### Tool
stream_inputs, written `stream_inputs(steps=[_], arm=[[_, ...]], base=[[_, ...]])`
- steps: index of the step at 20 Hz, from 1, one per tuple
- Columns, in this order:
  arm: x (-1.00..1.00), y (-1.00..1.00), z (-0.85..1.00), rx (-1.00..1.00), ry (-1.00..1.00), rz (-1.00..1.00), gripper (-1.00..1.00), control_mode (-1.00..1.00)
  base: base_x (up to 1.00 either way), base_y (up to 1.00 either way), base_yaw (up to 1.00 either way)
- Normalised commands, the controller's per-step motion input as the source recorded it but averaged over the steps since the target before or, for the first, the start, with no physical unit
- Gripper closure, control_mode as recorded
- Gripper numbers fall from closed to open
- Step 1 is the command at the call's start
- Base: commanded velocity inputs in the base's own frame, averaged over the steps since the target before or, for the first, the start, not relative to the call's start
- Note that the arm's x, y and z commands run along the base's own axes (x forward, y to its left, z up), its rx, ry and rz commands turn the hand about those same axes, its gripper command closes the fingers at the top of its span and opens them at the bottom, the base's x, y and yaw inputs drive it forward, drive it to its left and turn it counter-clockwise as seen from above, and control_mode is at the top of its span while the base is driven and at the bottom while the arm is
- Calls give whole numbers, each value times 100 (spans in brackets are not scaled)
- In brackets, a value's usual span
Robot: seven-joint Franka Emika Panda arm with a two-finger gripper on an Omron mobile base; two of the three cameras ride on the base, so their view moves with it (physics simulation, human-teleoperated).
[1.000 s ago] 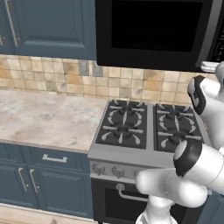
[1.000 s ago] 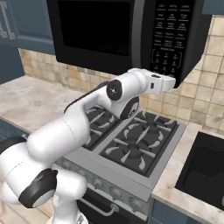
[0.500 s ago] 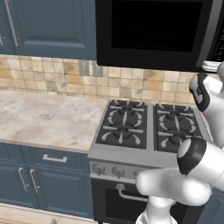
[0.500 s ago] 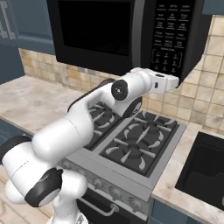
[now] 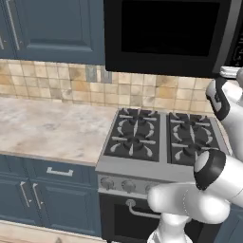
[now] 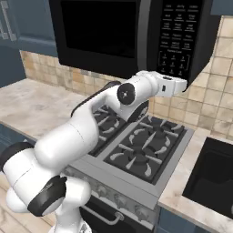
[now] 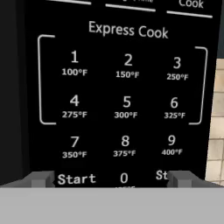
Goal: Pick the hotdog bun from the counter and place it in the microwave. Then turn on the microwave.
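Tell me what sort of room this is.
A home kitchen, rendered: a black gas stove top beside a beige marbled stone counter, with a large black microwave mounted above and dark blue cabinets.

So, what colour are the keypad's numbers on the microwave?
White on the black keypad of the microwave; clearest in the hand view.

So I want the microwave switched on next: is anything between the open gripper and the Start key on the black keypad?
Nothing visible: the gripper faces the black microwave's keypad directly, Start key just right of its left fingertip.
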Motion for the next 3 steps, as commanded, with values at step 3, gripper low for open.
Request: stream_inputs(steps=[3], arm=[[0, -27, 0, 0, 0, 0, -100, -100]], base=[[0, 0, 0]])
